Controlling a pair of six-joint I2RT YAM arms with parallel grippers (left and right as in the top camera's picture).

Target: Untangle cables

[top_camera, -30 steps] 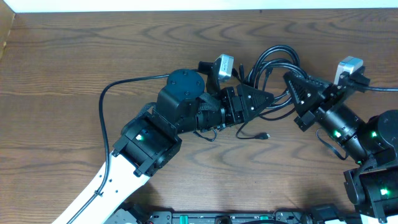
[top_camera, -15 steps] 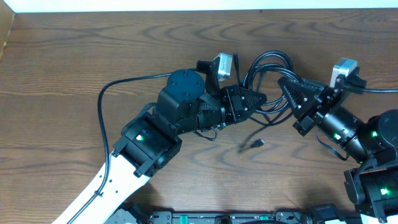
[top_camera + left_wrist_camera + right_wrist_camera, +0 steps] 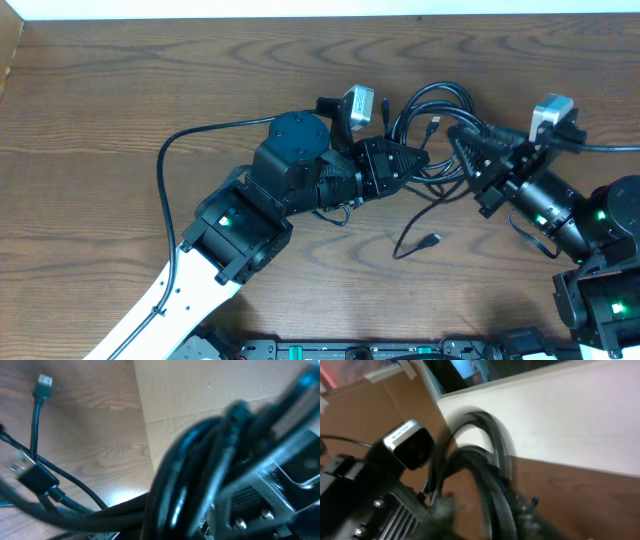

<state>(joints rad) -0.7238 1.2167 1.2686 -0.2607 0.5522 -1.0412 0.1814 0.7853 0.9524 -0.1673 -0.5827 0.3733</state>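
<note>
Two claws meet at one clump of cables [image 3: 432, 100], right of centre well above the tabletop [image 3: 120, 90].

Left claw [image 3: 418, 159]: the fingers are drawn to a point and appear pinched on strands of the clump. A blurred bundle fills the left wrist view, which supports this. The looped bulk lies at twelve o'clock from this claw. One free tail drops toward six o'clock and ends in a small plug [image 3: 433, 240], apart from the rest.

Right claw [image 3: 462, 140]: it sits at three o'clock from the left one, just beside it, with strands crossing its tip. How far it is parted, and whether it has any grip, cannot be told, because its wrist view is smeared.

Risks, as judged:
- Drawing the claws apart along a single line may tighten the knot instead of freeing it.
- Several strands pinched together would drag the whole clump along.
- The free tail could snag on a claw or an arm.

Surface: level brown wood grain, with a patch of glare in the left wrist view.

Room: a tan cardboard panel [image 3: 210, 385] stands beyond the tabletop, and a white wall [image 3: 570, 410] shows behind.
</note>
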